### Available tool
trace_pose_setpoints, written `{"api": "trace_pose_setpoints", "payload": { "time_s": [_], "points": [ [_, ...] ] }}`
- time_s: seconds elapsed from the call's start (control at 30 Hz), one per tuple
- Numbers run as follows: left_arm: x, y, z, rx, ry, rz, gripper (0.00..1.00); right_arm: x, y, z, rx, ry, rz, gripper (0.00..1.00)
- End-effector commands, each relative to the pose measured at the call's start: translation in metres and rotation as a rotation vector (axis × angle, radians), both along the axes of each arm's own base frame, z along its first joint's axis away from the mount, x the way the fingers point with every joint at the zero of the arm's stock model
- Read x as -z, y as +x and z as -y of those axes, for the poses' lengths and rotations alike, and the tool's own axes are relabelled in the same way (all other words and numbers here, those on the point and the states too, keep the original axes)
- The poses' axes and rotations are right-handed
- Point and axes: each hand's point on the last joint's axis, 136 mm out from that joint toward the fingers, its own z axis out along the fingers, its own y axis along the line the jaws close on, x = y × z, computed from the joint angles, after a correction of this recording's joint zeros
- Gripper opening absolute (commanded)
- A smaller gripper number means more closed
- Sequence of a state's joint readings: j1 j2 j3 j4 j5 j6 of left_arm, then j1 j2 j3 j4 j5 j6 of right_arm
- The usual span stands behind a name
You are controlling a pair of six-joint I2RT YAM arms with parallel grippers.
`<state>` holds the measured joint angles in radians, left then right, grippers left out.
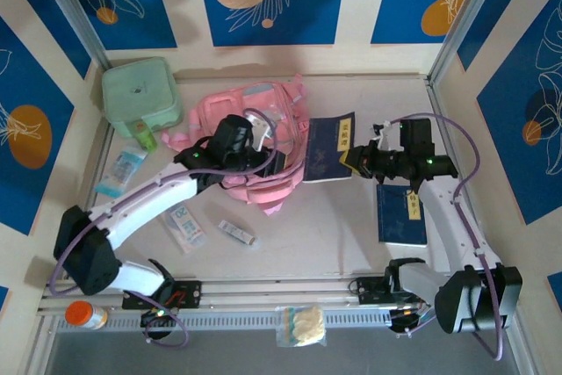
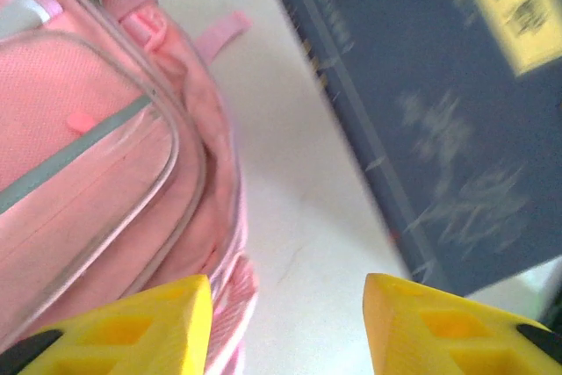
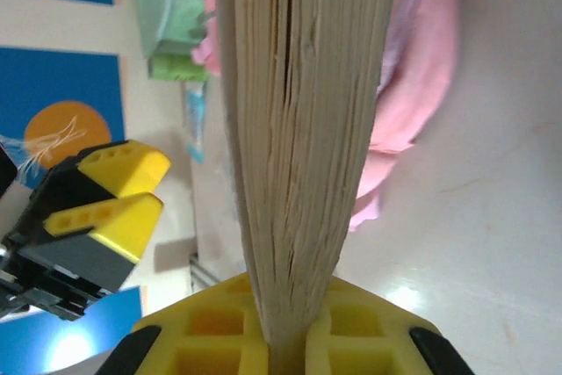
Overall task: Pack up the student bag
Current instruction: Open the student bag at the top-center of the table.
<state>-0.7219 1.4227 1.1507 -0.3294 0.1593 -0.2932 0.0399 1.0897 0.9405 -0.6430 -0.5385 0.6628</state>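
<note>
The pink student bag [image 1: 263,129] lies in the middle of the table, its clear window pocket [image 2: 79,173] close in the left wrist view. My left gripper [image 1: 274,162] hovers at the bag's right edge, open, with bare table between its yellow fingers [image 2: 158,322]. A dark blue book [image 1: 327,148] stands tilted just right of the bag. My right gripper [image 1: 355,162] is shut on it. The book's page edges [image 3: 303,129] are pinched between the right gripper's [image 3: 288,327] yellow pads. The blue cover [image 2: 439,111] also fills the right of the left wrist view.
A second blue book [image 1: 401,214] lies flat at the right. A mint-green case [image 1: 140,94] sits at the back left, with small packets [image 1: 120,171] [image 1: 184,226] and a small box [image 1: 236,232] nearby. An orange-capped bottle [image 1: 85,314] and a plastic pouch [image 1: 301,325] rest by the front rail.
</note>
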Motion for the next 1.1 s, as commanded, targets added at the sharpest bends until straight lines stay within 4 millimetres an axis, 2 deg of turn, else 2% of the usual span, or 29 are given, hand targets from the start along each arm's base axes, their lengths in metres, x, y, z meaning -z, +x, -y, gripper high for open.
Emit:
{"api": "trace_pose_setpoints", "payload": {
  "time_s": [0.0, 0.1, 0.2, 0.47, 0.6, 0.63, 0.73, 0.9, 1.07],
  "points": [
    [0.051, -0.015, -0.008, 0.212, 0.256, -0.017, 0.51, 0.010, -0.007, 0.018, 0.053, -0.067, -0.033, 0.00],
    [0.067, -0.009, -0.002, 0.265, 0.310, -0.038, 0.54, 0.016, -0.007, 0.026, 0.087, -0.065, -0.048, 0.00],
    [0.081, 0.005, 0.000, 0.266, 0.374, -0.035, 0.55, 0.020, -0.007, 0.030, 0.099, -0.061, -0.059, 0.00],
    [0.113, 0.027, 0.014, 0.281, 0.444, -0.084, 0.54, 0.023, -0.005, 0.033, 0.104, -0.022, -0.064, 0.00],
    [0.123, 0.025, 0.018, 0.306, 0.443, -0.111, 0.42, 0.025, -0.005, 0.034, 0.105, -0.014, -0.066, 0.00],
    [0.124, 0.026, 0.017, 0.299, 0.455, -0.108, 0.35, 0.025, -0.005, 0.033, 0.102, -0.009, -0.067, 0.00],
    [0.116, 0.029, 0.015, 0.293, 0.459, -0.086, 0.18, 0.027, -0.005, 0.034, 0.103, -0.007, -0.071, 0.00],
    [0.083, 0.032, 0.019, 0.281, 0.414, -0.017, 0.01, 0.028, -0.006, 0.032, 0.086, 0.000, -0.070, 0.00],
    [0.024, 0.042, 0.014, 0.202, 0.368, 0.108, 0.00, 0.028, -0.008, 0.020, 0.039, 0.028, -0.078, 0.00]
  ]
}}
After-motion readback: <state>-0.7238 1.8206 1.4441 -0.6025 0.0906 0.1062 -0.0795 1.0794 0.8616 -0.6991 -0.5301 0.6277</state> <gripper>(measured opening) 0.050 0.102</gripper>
